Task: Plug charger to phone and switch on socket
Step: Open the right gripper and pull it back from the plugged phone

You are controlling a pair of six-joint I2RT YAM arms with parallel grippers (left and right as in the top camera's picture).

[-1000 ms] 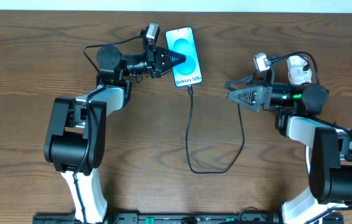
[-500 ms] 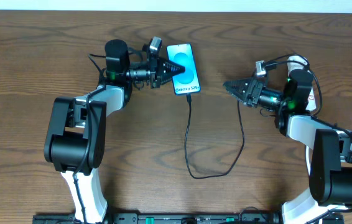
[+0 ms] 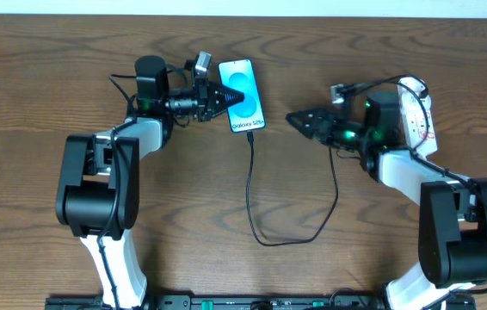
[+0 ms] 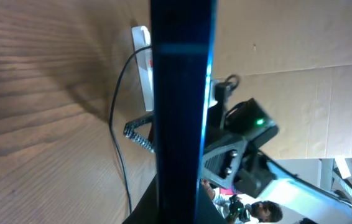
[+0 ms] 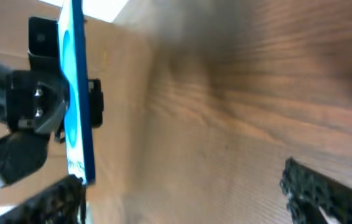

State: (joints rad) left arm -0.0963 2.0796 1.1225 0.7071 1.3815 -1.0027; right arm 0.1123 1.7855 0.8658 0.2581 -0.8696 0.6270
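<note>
From the overhead cam my left hand [image 3: 235, 96] is pressed together on the phone [image 3: 246, 120], pinching it near the far side of the table [image 3: 37, 52], screen lit blue w/ a white swirl. The charger [image 3: 249, 198] meets the phone's lower end, drops toward me, loops round and climbs back to the right. Whether the plug is fully in I can't tell from up there. My right hand [image 3: 293, 119] hangs just right of the phone, apart from it, holding nothing. Overhead shows it only as a dark wedge, so its spread isn't clear there. The right wrist cam settles that: my two fingers [image 5: 316, 186] sit at opposite bottom corners, spread wide, bare wood btw them, and the phone shows edge-on w/ the left hand clamped on it. The left wrist cam gives the phone as a dark upright bar right at the lens, blocking much of the view. Past it lies the socket [image 4: 141, 56] on the table, white w/ a bit of red, the charger running by it. Overhead, the socket is half hidden behind my right arm, well apart from the phone.
</note>
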